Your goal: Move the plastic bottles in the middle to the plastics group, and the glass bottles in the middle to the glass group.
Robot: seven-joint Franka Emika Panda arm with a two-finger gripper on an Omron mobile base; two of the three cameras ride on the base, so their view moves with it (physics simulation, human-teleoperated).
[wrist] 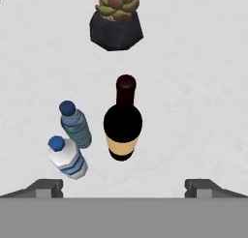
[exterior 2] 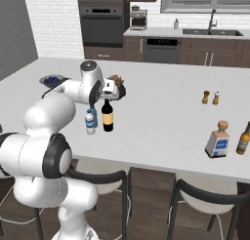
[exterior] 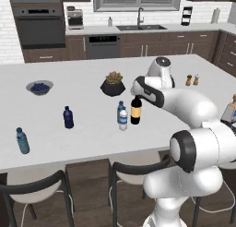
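The end effector is hovering above the middle cluster on the surface with its jaws spread to their widest and nothing between them. Directly below and slightly ahead of it, the wine bottle is standing upright, its dark red neck foil pointing up toward the camera and its yellow label facing the near side. Just beside it, to the left in the hand view, the two small water bottles are standing close together: the teal-tinted bottle nearer the wine bottle and the white-labelled bottle closer to the left fingertip. Beyond the cluster, a potted succulent is sitting well apart. The wine bottle is likely the heaviest and most fragile item here; being glass, it is rigid and smooth, so a grasp around the neck or upper shoulder is judged the safest hold, keeping the bottle hanging vertically and the fingers clear of the neighbouring plastics. The water bottles are probably light and slightly compliant; their ribbed bodies should be giving adequate friction for a mid-body grasp. The squat amber bottle is standing far to the right of the end effector.
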